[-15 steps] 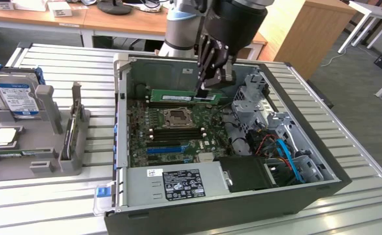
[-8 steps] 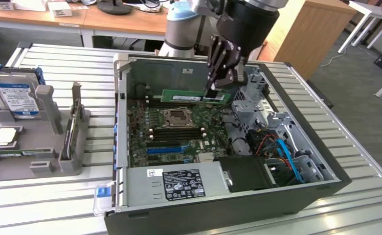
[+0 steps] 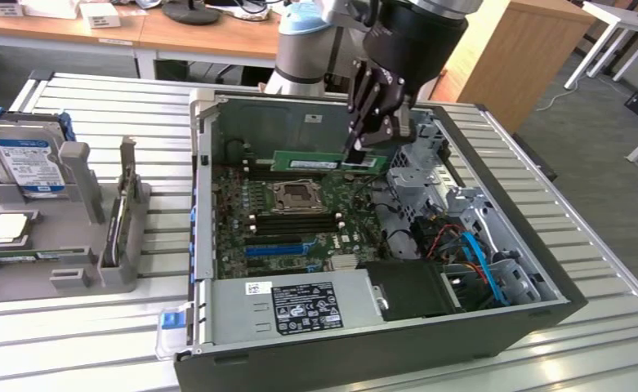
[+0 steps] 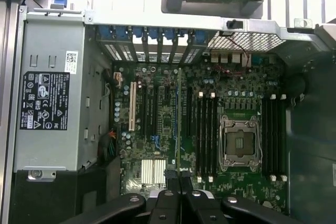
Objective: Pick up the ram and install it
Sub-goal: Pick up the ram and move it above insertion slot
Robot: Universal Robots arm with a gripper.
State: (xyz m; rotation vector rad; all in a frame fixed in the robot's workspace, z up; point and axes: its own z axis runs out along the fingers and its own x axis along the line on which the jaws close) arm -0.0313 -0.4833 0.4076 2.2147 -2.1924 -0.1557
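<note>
Inside the open case (image 3: pixel 202 204), kinda tight: far wall (image 3: pixel 275 122) close behind, drive cage (image 3: pixel 439 175) just beside, free room over the motherboard (image 3: pixel 286 237). Pinching the ram (image 3: pixel 308 162) tight a bit off centre with the gripper (image 3: pixel 357 159), above the board. Edge-on by the memory slots (image 4: pixel 206 135) from the wrist; flat-on from the exterior view.

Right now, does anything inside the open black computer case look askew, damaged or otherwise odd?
Nothing looks damaged or spilled. The long green ram stick hangs in the gripper above the motherboard, parallel to its empty black memory slots.
</note>
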